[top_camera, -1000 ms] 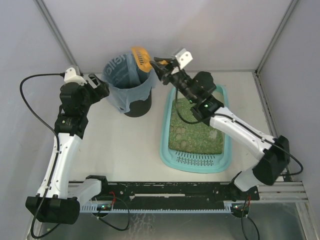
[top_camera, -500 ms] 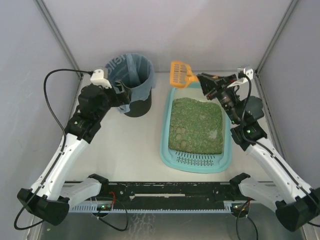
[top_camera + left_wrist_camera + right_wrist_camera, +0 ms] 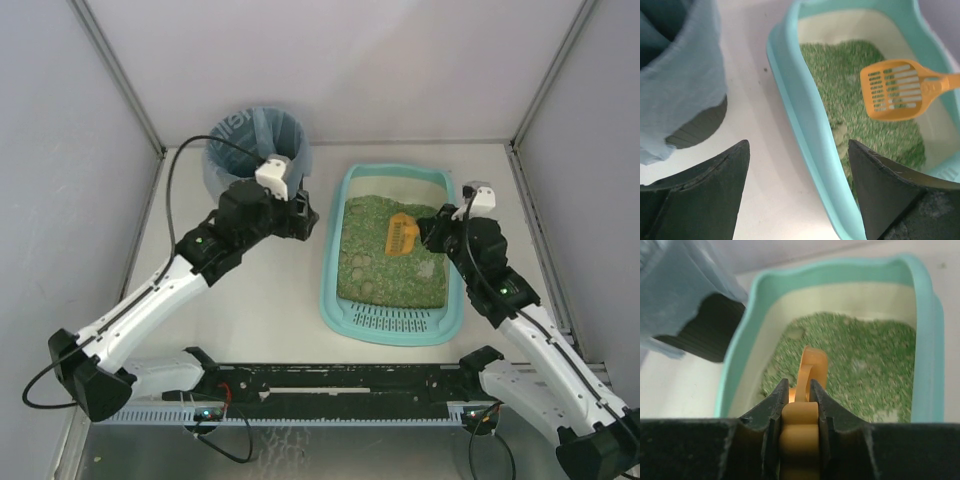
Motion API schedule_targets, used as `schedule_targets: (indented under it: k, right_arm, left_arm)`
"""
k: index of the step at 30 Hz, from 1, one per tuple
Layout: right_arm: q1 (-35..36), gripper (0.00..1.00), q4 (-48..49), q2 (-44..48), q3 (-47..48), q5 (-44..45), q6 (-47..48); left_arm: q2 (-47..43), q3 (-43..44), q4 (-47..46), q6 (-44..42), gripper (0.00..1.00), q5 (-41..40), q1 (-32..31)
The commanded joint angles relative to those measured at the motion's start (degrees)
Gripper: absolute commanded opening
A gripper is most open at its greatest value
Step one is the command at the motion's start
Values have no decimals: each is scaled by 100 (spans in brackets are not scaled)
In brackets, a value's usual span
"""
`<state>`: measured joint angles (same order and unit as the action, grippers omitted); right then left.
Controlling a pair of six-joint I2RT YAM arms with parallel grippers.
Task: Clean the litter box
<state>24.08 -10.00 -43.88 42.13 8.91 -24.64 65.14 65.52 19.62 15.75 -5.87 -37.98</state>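
The right pincer (image 3: pixel 799 394) was clamped tight on the handle of the orange scoop (image 3: pixel 400 237), its jaws pressed against both sides of the handle. The slotted blade pointed away from the wrist and hung just above the green litter (image 3: pixel 380 270), near the middle of the bed. Contact with the grains could not be confirmed.

The left pincer (image 3: pixel 797 155) stood wide apart and held nothing. It hovered above the table (image 3: pixel 260 300), just beside the left wall of the litter box (image 3: pixel 330 290). The box sat on the right half of the table, with its grille end nearest the arm bases. The bag-lined bin (image 3: pixel 235 150) stood behind and to the left of it.

The step in hand appeared to be a fresh scooping pass. The next move probably called for tilting the blade down and sliding it under a pale lump (image 3: pixel 839 136), then lifting it level.

Half a second before, the scoop had been high over the far rim of the box. A second before, it had been over the bin. The left arm had since swung from the bin toward the box.
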Motion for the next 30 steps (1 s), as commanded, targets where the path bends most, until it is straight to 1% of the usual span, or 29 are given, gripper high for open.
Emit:
schedule_targets:
  k: [1, 5, 9, 11, 13, 17, 22, 26, 28, 30]
  right_arm:
    - [-110, 0, -842, -295, 61, 35, -283]
    - [-142, 0, -1211, -750, 192, 204, -418]
    - [-171, 0, -1314, -1041, 219, 474, -572]
    - [-223, 0, -1328, -1246, 217, 377, -692]
    - [-334, 0, -1237, -1464, 176, 75, -858]
    - [-491, 0, -558, -1642, -236, -682, -1416]
    - [-553, 0, 461, -1819, -878, -1315, -2265]
    - [-524, 0, 1541, -2170, -1432, -1883, -2969]
    - [-450, 0, 2093, -2430, -1654, -1991, -3222]
    - [-320, 0, 2447, -2670, -1722, -2017, -3281]
  left_arm:
    - [238, 378, 235, -389, 83, -148, -427]
    - [370, 392, 272, -422, 83, -136, -576]
    - [436, 431, 314, -430, 82, -114, -594]
    - [442, 439, 322, -424, 82, -106, -597]
    - [455, 452, 336, -438, 82, -116, -597]
    - [456, 451, 354, -476, 82, -193, -605]
    - [489, 465, 380, -500, 82, -231, -606]
    - [523, 473, 385, -503, 82, -226, -606]
    - [539, 477, 393, -503, 82, -223, -606]
    - [550, 484, 400, -494, 82, -217, -606]
